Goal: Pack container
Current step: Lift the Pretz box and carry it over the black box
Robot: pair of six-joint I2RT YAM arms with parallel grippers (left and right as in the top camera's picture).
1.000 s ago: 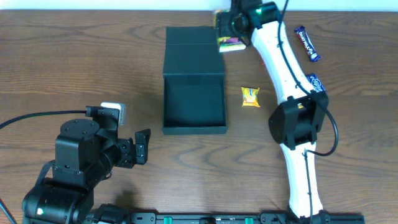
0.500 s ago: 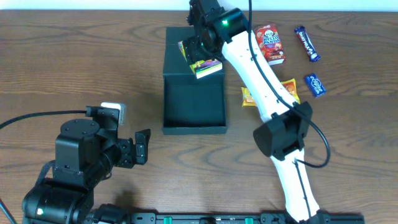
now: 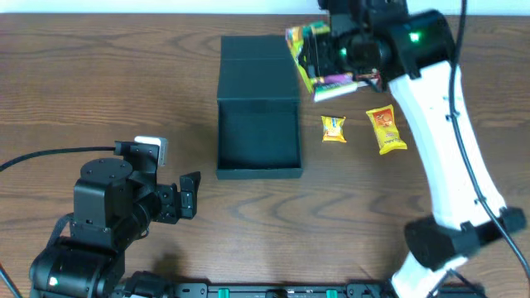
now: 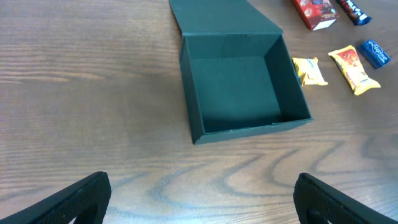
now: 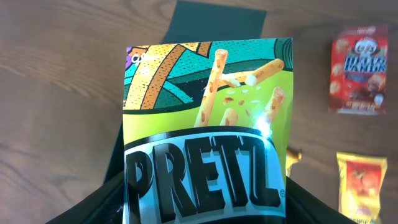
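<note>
The container is a matte black box lying open, with its flap lid flat on the table behind it; the inside holds nothing. My right gripper hangs just right of the lid, shut on a green and yellow Pretz box. In the right wrist view the Pretz box fills the frame between the fingers, with the container below it. My left gripper is open near the front left of the table, with nothing between its fingers.
A small yellow candy and an orange-yellow packet lie right of the container. A red snack box, a blue bar and a dark bar lie at the back right.
My right arm has swung the Pretz box from over the container's lid to the right, off its edge. The left arm has not moved.
</note>
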